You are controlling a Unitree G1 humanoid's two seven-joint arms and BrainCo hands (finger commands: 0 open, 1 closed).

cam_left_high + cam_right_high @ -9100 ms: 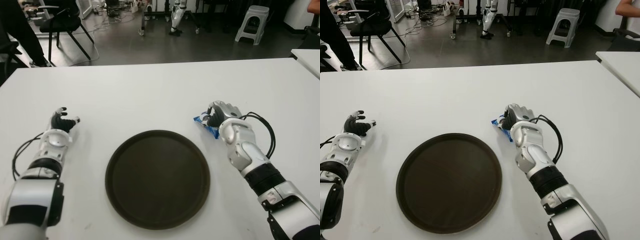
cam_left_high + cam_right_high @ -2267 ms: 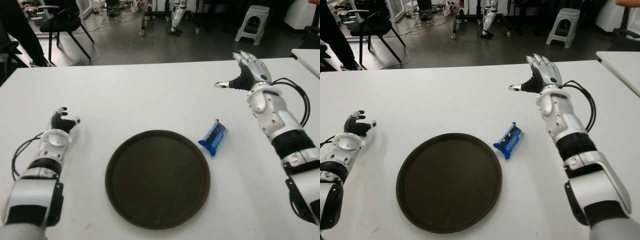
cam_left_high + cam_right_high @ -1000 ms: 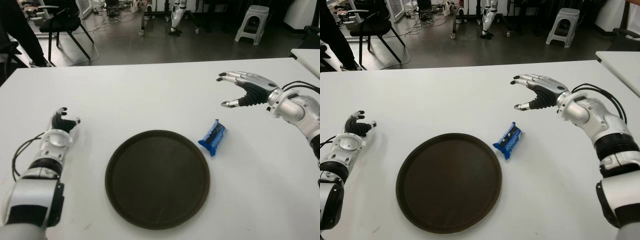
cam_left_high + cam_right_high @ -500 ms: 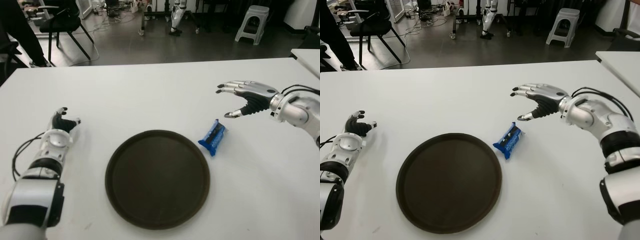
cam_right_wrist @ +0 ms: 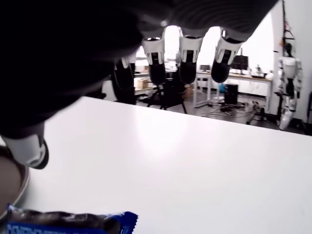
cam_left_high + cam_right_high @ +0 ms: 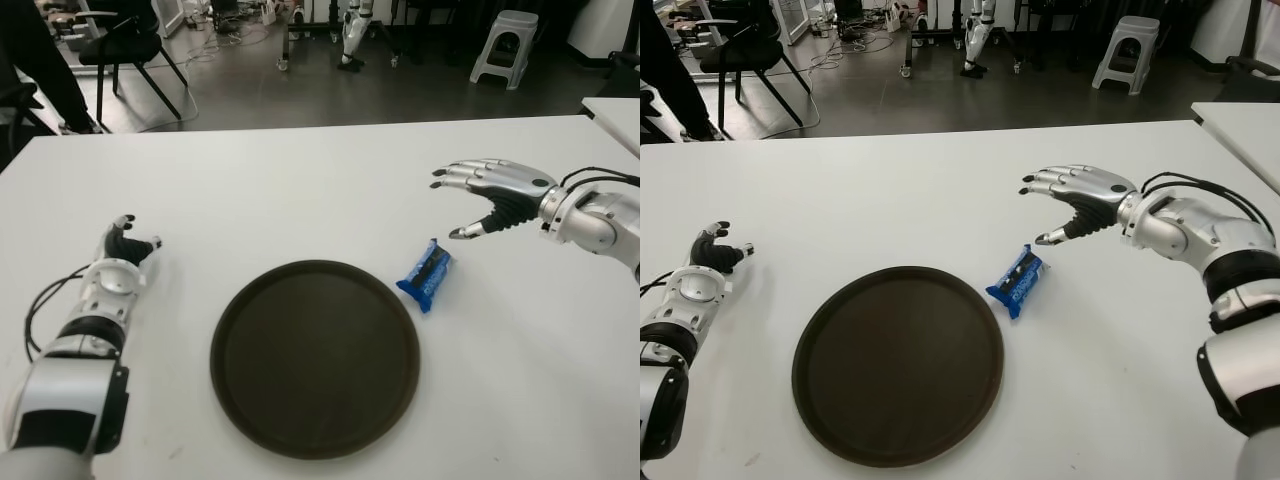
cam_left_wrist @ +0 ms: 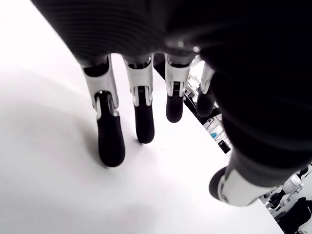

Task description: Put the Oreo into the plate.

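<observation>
A blue Oreo packet (image 6: 426, 273) lies on the white table (image 6: 300, 190) just off the right rim of the round dark plate (image 6: 314, 357). My right hand (image 6: 478, 200) hovers open above and to the right of the packet, fingers spread, thumb tip pointing toward it, holding nothing. The right wrist view shows the packet's end (image 5: 68, 225) below its spread fingers (image 5: 187, 63). My left hand (image 6: 122, 243) shows at the far left of the table, left of the plate, open with its fingers (image 7: 109, 136) down on the table top.
Beyond the table's far edge stand a black chair (image 6: 125, 45), a grey stool (image 6: 504, 45) and a person's dark legs (image 6: 45, 60). A second white table (image 6: 615, 110) shows at the right.
Half a second ago my right hand was nearly where it is now; over the last second it came down toward the Oreo packet. The packet and left hand stayed still.
</observation>
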